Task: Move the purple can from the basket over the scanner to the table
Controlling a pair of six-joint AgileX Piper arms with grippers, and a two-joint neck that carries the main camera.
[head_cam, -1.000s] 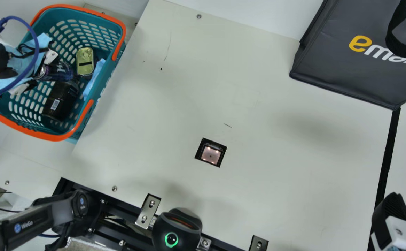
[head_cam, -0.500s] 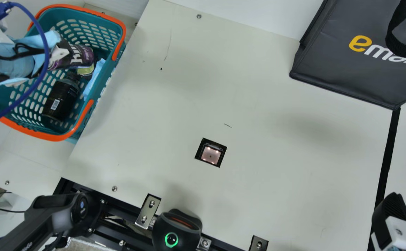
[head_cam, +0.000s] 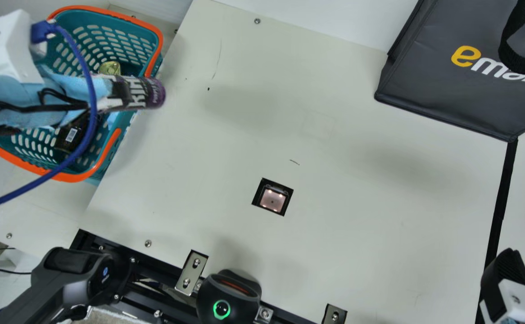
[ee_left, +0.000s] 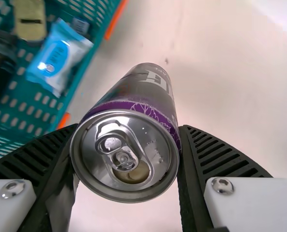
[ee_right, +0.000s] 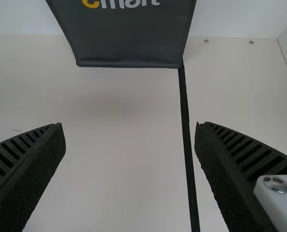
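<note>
One left claw (head_cam: 116, 93) grips the purple can (head_cam: 149, 92); right claw (head_cam: 505, 266) gapes over cream table (head_cam: 361, 148).

I've got a teal basket (head_cam: 123, 27) upper left, orange rim, rows of slots; a purple and dark grey can (head_cam: 141, 93), white lettering (leafy linework on the purple band, nice); blue cable (head_cam: 92, 96); upper right, charcoal bag (head_cam: 429, 81), yellow-and-white print.

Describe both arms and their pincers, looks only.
Black left arm: pale-blue wrap, angular white housing, thick blue cable, thin black wires. Left pincer: two black ribbed fingers, white mounts, silver screws. Right pincer: matching black ribbed fingers, white mount, silver screw.
</note>
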